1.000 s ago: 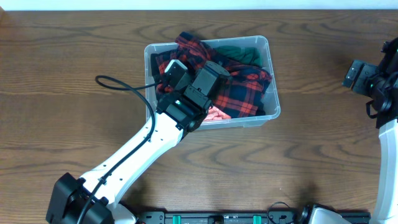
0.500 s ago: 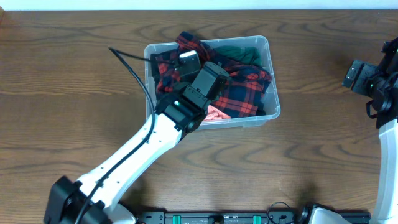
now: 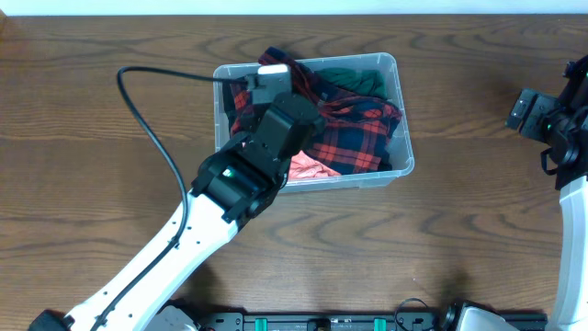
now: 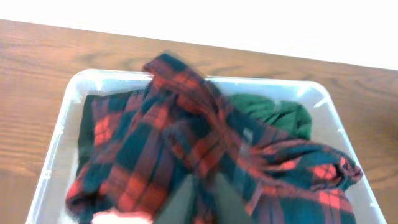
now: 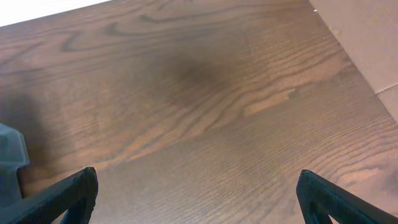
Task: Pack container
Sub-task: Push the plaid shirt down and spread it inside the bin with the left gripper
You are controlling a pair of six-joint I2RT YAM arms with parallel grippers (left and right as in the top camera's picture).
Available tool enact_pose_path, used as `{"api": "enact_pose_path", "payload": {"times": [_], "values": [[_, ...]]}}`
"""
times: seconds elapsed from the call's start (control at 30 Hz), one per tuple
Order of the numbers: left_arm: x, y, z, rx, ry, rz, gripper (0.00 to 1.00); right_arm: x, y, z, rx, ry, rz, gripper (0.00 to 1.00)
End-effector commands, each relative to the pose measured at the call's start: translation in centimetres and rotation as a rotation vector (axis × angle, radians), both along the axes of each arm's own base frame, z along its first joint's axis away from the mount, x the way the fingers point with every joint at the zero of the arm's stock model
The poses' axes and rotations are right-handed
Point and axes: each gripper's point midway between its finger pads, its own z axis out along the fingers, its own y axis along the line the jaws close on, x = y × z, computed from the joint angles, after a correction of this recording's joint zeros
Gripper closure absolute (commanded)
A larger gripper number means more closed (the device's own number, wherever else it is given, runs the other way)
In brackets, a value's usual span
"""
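Fabric fills the container, a clear plastic tub standing on the dark wooden bench near the middle of its width and toward the far edge. We see a red-and-black plaid cloth heaped across most of the tub, one fold rising above the far rim. A green cloth lies under it in the far right corner. A pink piece shows against the near wall.

From overhead, the left arm reaches in from the near left, and its wrist covers the tub's left half. A black cable loops from the arm out over the bench. In the wrist view the left hand is raised high over the plaid, blurred, its two fingers drawn together. We cannot tell whether any cloth is caught between them.

The right hand is well apart from the tub, at the right edge of the bench. Its fingers are spread wide over bare wood with nothing between them.
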Motion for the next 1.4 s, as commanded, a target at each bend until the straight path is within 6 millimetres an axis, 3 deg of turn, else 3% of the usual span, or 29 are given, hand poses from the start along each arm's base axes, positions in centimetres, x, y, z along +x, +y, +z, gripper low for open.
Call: {"api": "enact_pose_path", "payload": {"times": [0.0, 0.17, 0.27, 0.4, 0.6, 0.73, 0.83, 0.9, 1.0, 1.07, 1.13, 1.2, 1.3, 1.37], "values": [[1.9, -0.9, -0.5, 0.13, -0.047, -0.07, 0.94, 0.0, -0.1, 0.0, 0.005, -0.001, -0.007, 0.01], [5.3, -1.6, -3.4, 0.244, -0.061, -0.105, 0.94, 0.0, -0.1, 0.0, 0.005, -0.001, -0.007, 0.01], [6.6, -0.4, -6.5, 0.283, 0.007, -0.075, 0.94, 0.0, -0.1, 0.0, 0.005, -0.001, -0.007, 0.01], [7.6, 2.7, -12.0, 0.271, 0.158, 0.044, 0.94, 0.0, -0.1, 0.0, 0.005, -0.001, -0.007, 0.01], [7.1, 4.0, -21.7, 0.231, 0.397, 0.013, 0.94, 0.0, -0.1, 0.0, 0.005, -0.001, -0.007, 0.01], [6.0, 3.8, -24.8, 0.225, 0.492, -0.023, 0.94, 0.0, -0.1, 0.0, 0.005, -0.001, -0.007, 0.01], [5.9, 3.2, -24.3, 0.217, 0.485, -0.048, 0.94, 0.0, -0.1, 0.0, 0.005, -0.001, -0.007, 0.01], [6.2, 2.9, -22.5, 0.2, 0.446, -0.052, 0.94, 0.0, -0.1, 0.0, 0.005, -0.001, -0.007, 0.01], [6.8, 2.6, -17.8, 0.154, 0.346, -0.053, 0.94, 0.0, -0.1, 0.0, 0.005, -0.001, -0.007, 0.01], [6.9, 2.6, -13.5, 0.115, 0.254, -0.05, 0.94, 0.0, -0.1, 0.0, 0.005, -0.001, -0.007, 0.01], [6.6, 3.1, -9.3, 0.089, 0.164, -0.042, 0.94, 0.0, -0.1, 0.0, 0.005, -0.001, -0.007, 0.01], [6.1, 3.8, -6.4, 0.077, 0.104, -0.022, 0.94, 0.0, -0.1, 0.0, 0.005, -0.001, -0.007, 0.01], [5.0, 5.0, -3.9, 0.081, 0.064, 0.008, 0.94, 0.0, -0.1, 0.0, 0.005, -0.001, -0.007, 0.01], [4.5, 5.3, -4.0, 0.089, 0.081, 0.008, 0.94, 0.0, -0.1, 0.0, 0.005, -0.001, -0.007, 0.01]]}}
